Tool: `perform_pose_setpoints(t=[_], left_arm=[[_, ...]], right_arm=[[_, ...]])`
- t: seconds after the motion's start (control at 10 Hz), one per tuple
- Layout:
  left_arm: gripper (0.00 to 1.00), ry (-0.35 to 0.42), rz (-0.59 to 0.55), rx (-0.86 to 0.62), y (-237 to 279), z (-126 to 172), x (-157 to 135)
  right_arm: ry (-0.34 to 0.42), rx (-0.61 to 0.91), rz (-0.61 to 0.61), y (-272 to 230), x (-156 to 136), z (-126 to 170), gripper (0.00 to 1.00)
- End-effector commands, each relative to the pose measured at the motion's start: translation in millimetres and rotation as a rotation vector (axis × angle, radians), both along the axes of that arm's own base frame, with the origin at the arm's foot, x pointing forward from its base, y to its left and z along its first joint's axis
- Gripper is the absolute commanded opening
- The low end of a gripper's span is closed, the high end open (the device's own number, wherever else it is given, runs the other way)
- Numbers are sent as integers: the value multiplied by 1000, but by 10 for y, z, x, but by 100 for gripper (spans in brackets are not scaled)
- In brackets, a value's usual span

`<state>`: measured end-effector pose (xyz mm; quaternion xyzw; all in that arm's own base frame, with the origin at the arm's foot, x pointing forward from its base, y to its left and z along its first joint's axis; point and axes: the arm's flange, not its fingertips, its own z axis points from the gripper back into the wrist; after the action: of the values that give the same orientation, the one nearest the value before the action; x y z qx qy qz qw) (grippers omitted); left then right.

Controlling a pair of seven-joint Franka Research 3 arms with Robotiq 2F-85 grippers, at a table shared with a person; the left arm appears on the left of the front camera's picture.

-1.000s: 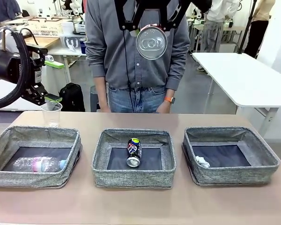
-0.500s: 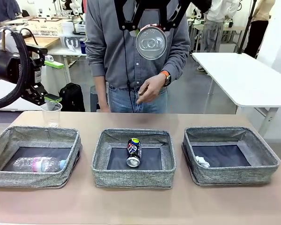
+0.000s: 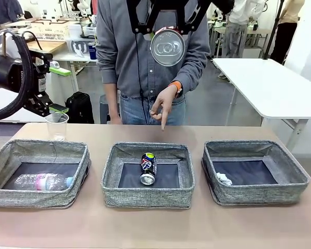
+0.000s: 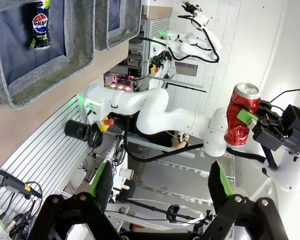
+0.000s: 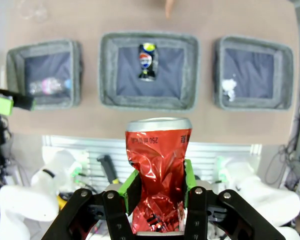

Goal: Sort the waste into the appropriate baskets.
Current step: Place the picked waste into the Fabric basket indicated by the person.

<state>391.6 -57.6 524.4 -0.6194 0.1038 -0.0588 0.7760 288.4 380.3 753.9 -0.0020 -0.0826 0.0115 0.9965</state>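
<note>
Right wrist view: right gripper [image 5: 160, 182] is closed partway on the crushed red can [image 5: 159, 160]. The green pads pinch its crumpled waist from both sides, and the can's rimmed end juts past the fingertips toward the table [image 5: 150, 120] far below.

The can hangs high, roughly over the near edge of the table in line with the middle basket [image 5: 149, 102]. That basket holds the dark patterned can [image 5: 146, 62]. Judgement: metal goes there, so the high carry is a staging pose ahead of a drop into it.

The person's hand [image 3: 162, 106] points one finger down at the table just behind the middle basket, probably marking it as the target.

Other sorting as it lies:
- Clear plastic bottle [image 3: 41, 181] flat in the left basket [image 3: 41, 150].
- White paper wad [image 3: 224, 179] in the right basket [image 3: 254, 146].
- Clear plastic cup [image 3: 56, 126] upright on the table behind the left basket, not yet binned.

Left gripper [image 3: 57, 89] has its jaws spread wide and holds nothing. It hovers well above the table, likely staged for the cup pick.
</note>
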Motion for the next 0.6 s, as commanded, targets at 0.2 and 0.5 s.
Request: perform_pose_setpoints(t=[0.2,0.5], left_arm=[[97,-2,10,-4,-15,27,-17],[97,-2,10,-4,-15,27,-17]], right_arm=[[3,7,-4,-16,-15,15,36],[0,0,0,0,0,0,36]])
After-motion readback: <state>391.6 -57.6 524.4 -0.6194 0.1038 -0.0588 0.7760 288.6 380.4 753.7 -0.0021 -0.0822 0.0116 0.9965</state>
